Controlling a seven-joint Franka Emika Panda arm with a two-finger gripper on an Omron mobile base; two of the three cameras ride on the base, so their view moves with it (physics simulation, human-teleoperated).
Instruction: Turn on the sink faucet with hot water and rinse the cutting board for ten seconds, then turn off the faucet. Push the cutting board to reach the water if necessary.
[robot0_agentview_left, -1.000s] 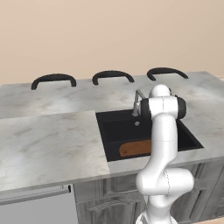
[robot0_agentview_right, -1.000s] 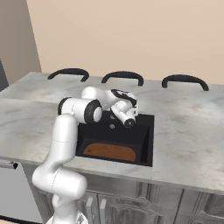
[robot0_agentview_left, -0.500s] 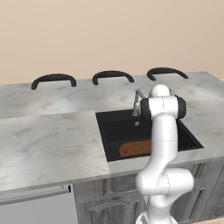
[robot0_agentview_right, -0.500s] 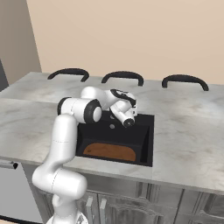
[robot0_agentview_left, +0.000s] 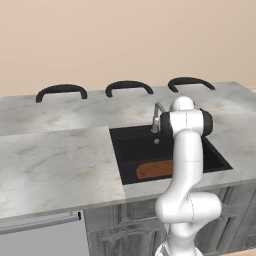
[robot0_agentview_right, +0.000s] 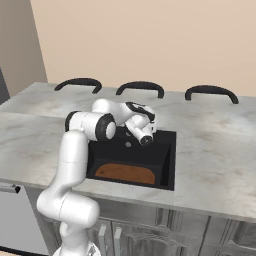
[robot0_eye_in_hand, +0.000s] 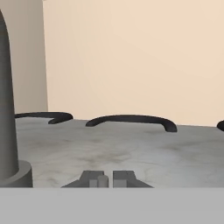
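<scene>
While our gripper (robot0_eye_in_hand: 108, 179) sits closed and empty beside the sink faucet (robot0_eye_in_hand: 8, 131), we nudge its lever gently toward hot, watching for water.

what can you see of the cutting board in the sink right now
The cutting board is a flat, orange-brown, wood-looking slab, oblong with rounded corners. It lies flat on the floor of the black sink, against the front wall, toward the basin's left side as the base cameras see it. In the left base view the arm hides its right end. No water is visible on it, and nothing but the basin touches it; the gripper is up near the sink faucet.
</scene>
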